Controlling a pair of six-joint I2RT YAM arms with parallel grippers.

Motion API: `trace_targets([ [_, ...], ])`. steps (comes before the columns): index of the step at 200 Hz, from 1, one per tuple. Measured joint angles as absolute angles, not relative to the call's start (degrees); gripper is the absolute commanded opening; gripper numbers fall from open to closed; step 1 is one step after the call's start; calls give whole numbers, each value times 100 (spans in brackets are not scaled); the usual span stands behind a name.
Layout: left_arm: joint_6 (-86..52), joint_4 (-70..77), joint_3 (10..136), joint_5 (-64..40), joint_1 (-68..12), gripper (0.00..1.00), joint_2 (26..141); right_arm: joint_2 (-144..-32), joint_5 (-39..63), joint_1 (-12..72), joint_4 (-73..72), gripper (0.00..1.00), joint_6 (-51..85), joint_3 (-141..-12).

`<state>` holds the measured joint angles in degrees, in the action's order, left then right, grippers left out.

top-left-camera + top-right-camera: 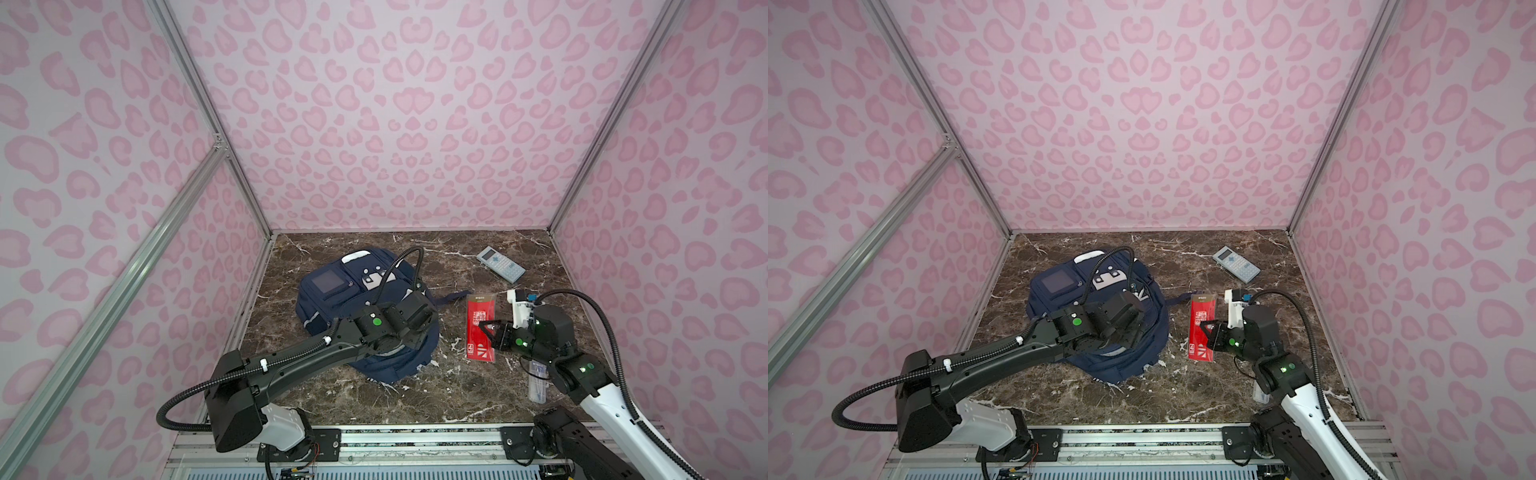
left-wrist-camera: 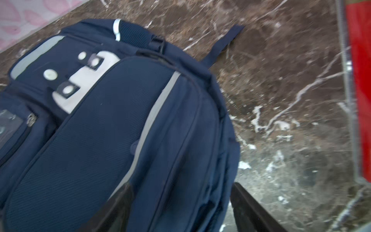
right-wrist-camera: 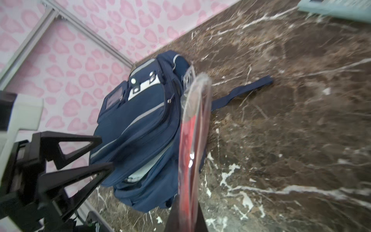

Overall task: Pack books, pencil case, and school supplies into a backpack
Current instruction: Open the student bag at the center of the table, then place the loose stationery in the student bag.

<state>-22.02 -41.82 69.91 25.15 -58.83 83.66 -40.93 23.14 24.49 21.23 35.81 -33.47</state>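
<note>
Red and slick in its clear sleeve, the pack (image 1: 478, 353) looks light and bendy, clamped at its long edge in the right hand (image 1: 486, 328); the left hand (image 2: 181, 192), fingers apart, hovers just above the soft backpack (image 1: 328, 286).

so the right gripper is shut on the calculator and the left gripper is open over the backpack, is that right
No: the right gripper is shut on the red pack, not the calculator, as the right wrist view shows. The left gripper is open over the backpack.
</note>
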Motion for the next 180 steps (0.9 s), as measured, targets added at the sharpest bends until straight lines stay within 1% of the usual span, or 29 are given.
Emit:
trace_targets([
  [9,-2154,-4270,6995,2692,-5859,77,8462,-4160,2226,2709,2053,0,3651,-3330],
  [16,-2141,-4338,7011,2829,-5817,73,8584,-4226,2154,2880,1986,0,3708,-3317],
  [17,-2141,-4344,7011,2842,-5813,69,8597,-4233,2141,2893,1979,0,3712,-3317],
  [23,-2139,-4418,7050,2982,-5758,58,8742,-4307,2064,3011,1905,0,3758,-3299],
  [30,-2141,-4493,7118,3122,-5693,40,8917,-4383,1994,3114,1804,0,3844,-3275],
  [32,-2139,-4508,7142,3166,-5677,33,8971,-4403,1986,3138,1767,0,3857,-3258],
  [33,-2139,-4517,7155,3192,-5669,31,9006,-4416,1981,3157,1737,0,3863,-3245],
  [39,-2117,-4532,7207,3258,-5629,8,9122,-4458,1968,3234,1616,0,3900,-3188],
  [42,-2097,-4532,7231,3275,-5621,4,9179,-4482,1964,3284,1538,0,3955,-3144],
  [58,-2003,-4532,7408,3361,-5601,4,9354,-4598,1949,3555,1160,0,4189,-2921],
  [77,-1922,-4528,7638,3350,-5454,4,9301,-4845,1898,3885,875,0,4403,-2836],
  [98,-1839,-4475,7800,3127,-5284,4,8884,-5236,1791,4121,349,0,4598,-2825],
  [117,-1839,-4333,7815,2722,-5043,3,8429,-5822,1831,4263,-395,0,4856,-2775],
  [138,-1844,-4318,7854,2346,-4856,3,8143,-6805,1988,4353,-952,0,5059,-3124],
  [180,-1844,-4309,7870,1754,-4698,4,7946,-9371,2316,4416,-2451,0,5319,-4729],
])
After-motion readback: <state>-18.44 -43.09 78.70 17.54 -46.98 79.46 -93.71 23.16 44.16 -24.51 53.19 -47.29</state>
